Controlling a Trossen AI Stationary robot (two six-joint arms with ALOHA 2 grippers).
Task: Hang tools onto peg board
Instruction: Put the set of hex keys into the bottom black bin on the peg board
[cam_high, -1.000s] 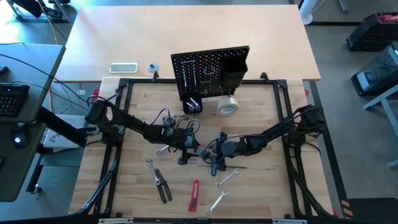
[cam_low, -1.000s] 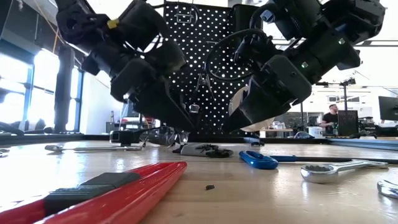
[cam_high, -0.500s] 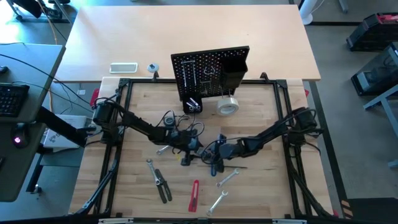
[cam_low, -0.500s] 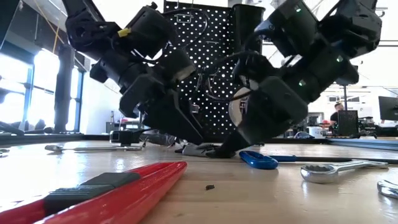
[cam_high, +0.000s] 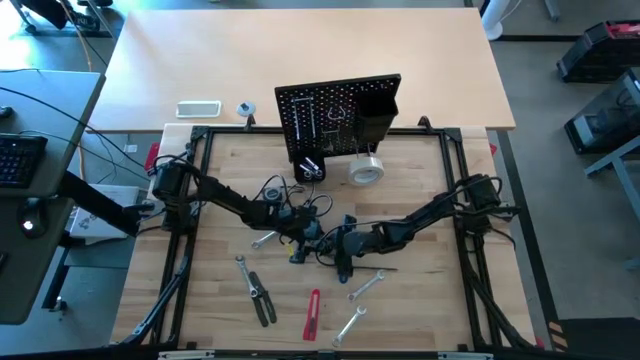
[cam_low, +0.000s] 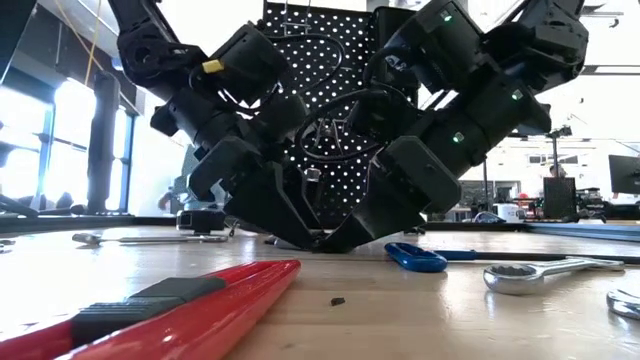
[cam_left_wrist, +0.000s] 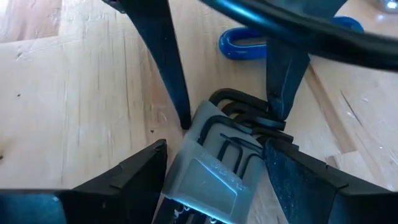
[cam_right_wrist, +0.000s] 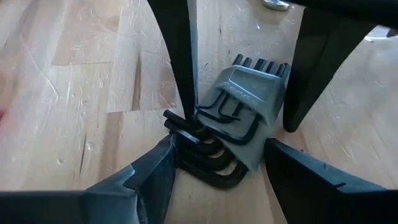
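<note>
1. Step in hand, as I judge it: picking up the hex key set (cam_right_wrist: 239, 115) from the middle of the table (cam_high: 420, 300). Both arms converge on it, fingertips down at the wood.
2. Left gripper (cam_left_wrist: 214, 162): fingers spread, straddling the grey holder of the hex key set, one finger on each side of it. Released, nothing held.
3. Right gripper (cam_right_wrist: 214, 158): also spread wide, fingers on either side of the bent black key ends. Nothing clamped. In each wrist view the other arm's two fingers show on the far side of the set, so the four fingers ring it.
4. The low view shows the two grippers meeting tip to tip at table level, the peg board (cam_low: 320, 100) upright behind them.
5. Next move, by my reading: one gripper has to close across the holder and lift it cleanly while the other gives way. The fingertips are crowded, so a clash between them is the risk. The set then has to travel to the peg board (cam_high: 335, 115) at the table's far edge.
6. Containers: a black box bin (cam_high: 375, 110) is fixed to the board's right part; its contents cannot be seen.
7. Pale tape roll (cam_high: 367, 170) lies at the board's foot.
8. Still on the table: blue-handled tool (cam_low: 415, 258) just beside the grippers, red-handled cutter (cam_high: 313, 313), black-handled pliers (cam_high: 262, 300), silver wrenches (cam_high: 365, 288) toward the near edge.
</note>
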